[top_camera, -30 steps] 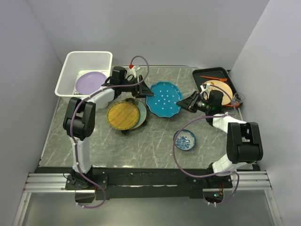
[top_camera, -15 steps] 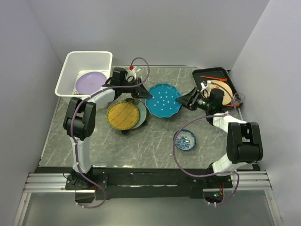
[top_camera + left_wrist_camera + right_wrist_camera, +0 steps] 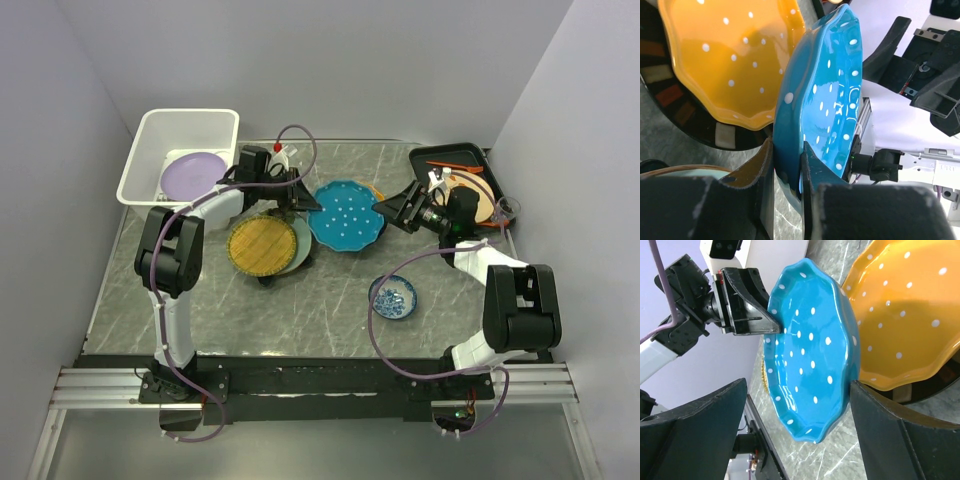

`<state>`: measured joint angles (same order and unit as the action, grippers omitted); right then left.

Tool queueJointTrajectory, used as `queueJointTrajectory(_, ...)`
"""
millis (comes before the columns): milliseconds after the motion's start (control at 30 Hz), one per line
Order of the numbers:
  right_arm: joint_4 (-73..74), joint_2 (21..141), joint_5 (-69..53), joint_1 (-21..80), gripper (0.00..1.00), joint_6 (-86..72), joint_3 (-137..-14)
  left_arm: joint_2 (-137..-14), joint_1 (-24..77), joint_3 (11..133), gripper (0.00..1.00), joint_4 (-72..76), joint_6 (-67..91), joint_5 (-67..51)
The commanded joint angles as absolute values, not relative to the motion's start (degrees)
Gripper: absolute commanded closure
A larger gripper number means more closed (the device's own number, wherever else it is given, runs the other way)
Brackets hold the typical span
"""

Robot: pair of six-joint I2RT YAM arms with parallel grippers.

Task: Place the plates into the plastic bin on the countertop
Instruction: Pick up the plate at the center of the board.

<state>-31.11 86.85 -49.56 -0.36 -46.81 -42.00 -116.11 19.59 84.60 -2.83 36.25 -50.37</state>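
Teal glaze, white dots: the teal dotted plate (image 3: 347, 212) is at mid-surface (image 3: 320, 310), between the two arms and well apart from the plastic bin (image 3: 150, 125) at the rear left.

Top view.
- The left tool (image 3: 305, 200) is at the plate's left rim and the right tool (image 3: 390, 210) at its right rim.
- A lavender plate (image 3: 192, 173) lies in the bin.
- A yellow woven plate (image 3: 262, 245) is stacked on another plate, just beside the teal one.
- The small blue-and-white dish (image 3: 393, 296) and the black tray (image 3: 450, 155) are not for binning.

Left wrist view.
- The left tool (image 3: 787, 167) is clamped on the rim of the teal dotted plate (image 3: 825, 100), one finger on each face.
- The plate is held roughly level above the orange dotted plate (image 3: 735, 55), which rests on a dark plate (image 3: 690, 120).

Right wrist view.
- The right tool (image 3: 799, 385) is spread wide, with jaws either side of the teal dotted plate (image 3: 810, 350), gripping nothing.
- Whether a finger touches the rim cannot be told.
- The orange dotted plate (image 3: 900, 325) is just behind.

Hazards, as judged.
- The pinch is narrow and on slick glaze, so the plate may swivel or slip on the carry to the bin.
- The right tool may knock the far rim if it does not clear.
- A dropped plate would strike the orange one.
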Motion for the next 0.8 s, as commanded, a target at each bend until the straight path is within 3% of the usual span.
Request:
queueJointTrajectory(0,-32.17,83.94,-49.48,-0.26,0.10,-45.09,-42.28,-112.33,19.16,88.24,0.99,0.09,36.74,-53.62)
queueJointTrajectory(167,-29.01,82.00,-47.03,-0.26,0.00,-42.55,-41.84,-111.36,18.20,90.17,0.99,-2.54,35.60,-51.42)
queueJointTrajectory(767,-26.46,80.33,-45.88,-0.26,0.00,-40.61,-41.05,-104.86,12.31,94.30,0.99,-6.32,35.16,-47.55)
